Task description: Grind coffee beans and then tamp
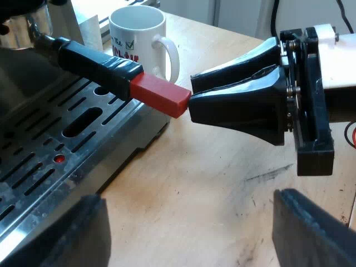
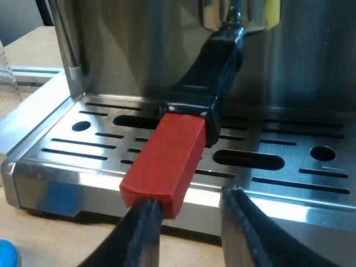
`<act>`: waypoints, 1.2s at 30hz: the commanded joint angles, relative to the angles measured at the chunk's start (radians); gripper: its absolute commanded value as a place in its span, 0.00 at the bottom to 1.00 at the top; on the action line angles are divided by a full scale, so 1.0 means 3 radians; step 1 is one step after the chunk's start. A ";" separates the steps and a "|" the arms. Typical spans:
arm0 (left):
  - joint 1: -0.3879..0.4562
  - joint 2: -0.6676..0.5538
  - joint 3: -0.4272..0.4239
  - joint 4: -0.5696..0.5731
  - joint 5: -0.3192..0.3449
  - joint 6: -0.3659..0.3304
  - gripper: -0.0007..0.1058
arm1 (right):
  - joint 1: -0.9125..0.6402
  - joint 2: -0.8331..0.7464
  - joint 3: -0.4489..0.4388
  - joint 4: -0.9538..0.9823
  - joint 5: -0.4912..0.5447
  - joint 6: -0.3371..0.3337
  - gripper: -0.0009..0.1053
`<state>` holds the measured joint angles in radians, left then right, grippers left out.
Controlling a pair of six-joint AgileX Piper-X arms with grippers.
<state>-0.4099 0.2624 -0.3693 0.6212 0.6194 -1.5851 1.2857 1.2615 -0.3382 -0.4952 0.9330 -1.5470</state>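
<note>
The metal holder [image 1: 25,25] is locked into the espresso machine's front, above the slotted drip tray [image 1: 61,144]. Its dark handle [image 1: 97,64] sticks out over the tray and ends in a red block [image 1: 161,95]. My right gripper [image 1: 192,95] is level with that block, fingertips right at its tip. In the right wrist view the red end [image 2: 167,161] reaches just to my right gripper [image 2: 189,222], whose fingers [image 2: 139,236] stand apart, open and not clamped on it. My left gripper [image 1: 189,233] hovers open over the wooden table by the tray's corner, holding nothing.
A white mug [image 1: 139,39] stands on the table beside the machine, behind the handle. A steam wand [image 2: 68,50] hangs at the machine's side. Something small and blue [image 2: 6,253] lies on the table below the tray edge, and a clear glass object [image 2: 5,67] stands beyond it.
</note>
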 commanded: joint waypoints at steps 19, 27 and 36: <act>-0.0011 -0.0004 0.0002 -0.0043 0.0045 0.0016 0.60 | 0.0500 -0.0036 -0.0043 0.0387 0.0482 0.0261 0.29; -0.0011 -0.0004 0.0002 -0.0043 0.0045 0.0016 0.60 | 0.0816 -0.0285 -0.0043 0.0397 0.0642 0.0252 0.29; -0.0011 -0.0004 0.0002 -0.0043 0.0045 0.0016 0.60 | 0.0809 -0.0513 -0.0283 0.0397 0.0621 0.0018 0.59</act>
<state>-0.4099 0.2624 -0.3693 0.6212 0.6194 -1.5851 1.5287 1.1154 -0.4050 -0.3781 1.1201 -1.5063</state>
